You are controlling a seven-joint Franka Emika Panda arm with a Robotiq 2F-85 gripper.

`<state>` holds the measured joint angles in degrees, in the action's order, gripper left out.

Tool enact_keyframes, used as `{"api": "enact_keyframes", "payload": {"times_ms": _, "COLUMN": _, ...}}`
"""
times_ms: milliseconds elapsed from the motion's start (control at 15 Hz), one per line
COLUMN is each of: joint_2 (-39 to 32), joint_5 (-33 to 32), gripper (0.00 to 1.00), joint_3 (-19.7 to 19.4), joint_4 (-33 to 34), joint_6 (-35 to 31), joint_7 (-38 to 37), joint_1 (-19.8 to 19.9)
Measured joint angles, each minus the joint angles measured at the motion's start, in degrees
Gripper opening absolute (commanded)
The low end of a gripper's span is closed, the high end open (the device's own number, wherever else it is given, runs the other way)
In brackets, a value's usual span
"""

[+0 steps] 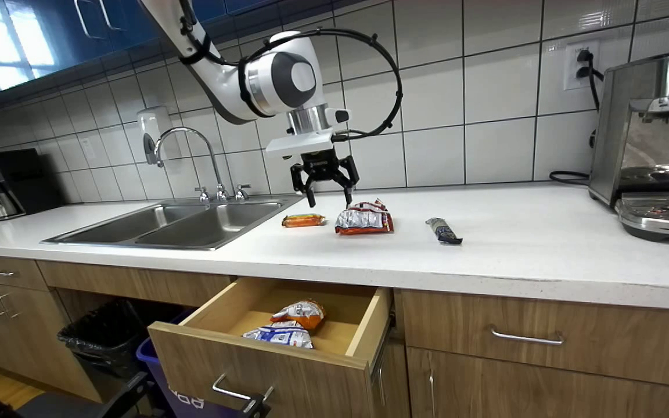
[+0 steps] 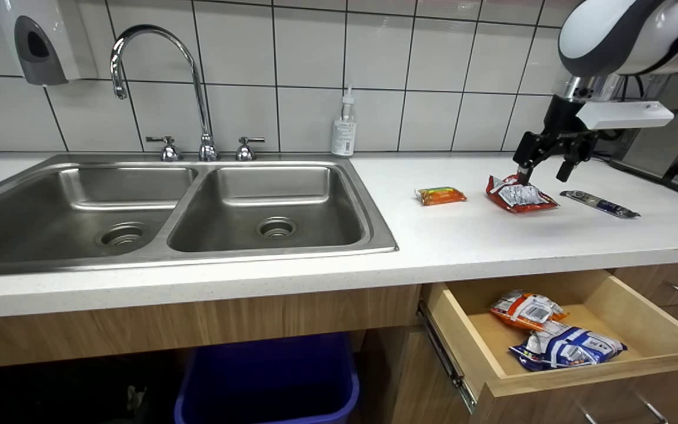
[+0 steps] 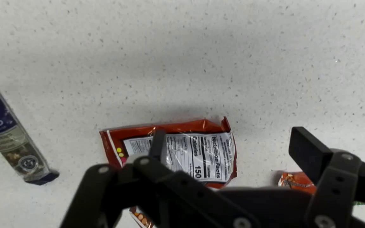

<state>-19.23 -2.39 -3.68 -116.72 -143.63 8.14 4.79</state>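
White ctr [image 1: 514, 232]: gripper [image 1: 330, 203] spread above red bag [image 1: 364, 219]

Ctr runs along tiled wall [image 1: 500, 87]. Steel sink [image 2: 181, 206] w/ 2 basins is set in it; drawer [image 1: 299, 371] beneath is pulled out. Coffee mach. [image 1: 659, 142] stands on ctr, opp. side of red bag from sink. Gripper points down, fingers [image 3: 310, 155] wide apart: in wrist view 1 covers part of red bag, the other is past its edge. Contact w/ bag: can't tell. Red bag lies on ctr, nutrition label up. In drawer: blue-white bag [image 2: 577, 347] up against orange bag [image 2: 530, 309], latter farther back. Bar [image 3: 9, 136], slim, lies aslant near red bag, coffee mach. side. Pack [image 2: 442, 195], orange, smallest, lies apart from red bag, sink side, partly hidden by gripper in wrist view.
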Motion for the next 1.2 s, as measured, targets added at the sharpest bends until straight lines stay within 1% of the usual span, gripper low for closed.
{"api": "enact_keyframes", "payload": {"times_ms": 467, "joint_2": -7.6, "joint_5": -0.2, "gripper": 1.0, "joint_3": 0.0, "joint_4": 11.0, "joint_6": 1.4, "joint_7": 0.0, "joint_1": 0.0}}
{"api": "enact_keyframes", "payload": {"times_ms": 1200, "joint_2": -21.8, "joint_5": 0.0, "gripper": 1.0, "joint_3": 0.0, "joint_4": 32.7, "joint_6": 10.0, "joint_7": 0.0, "joint_1": 1.0}}
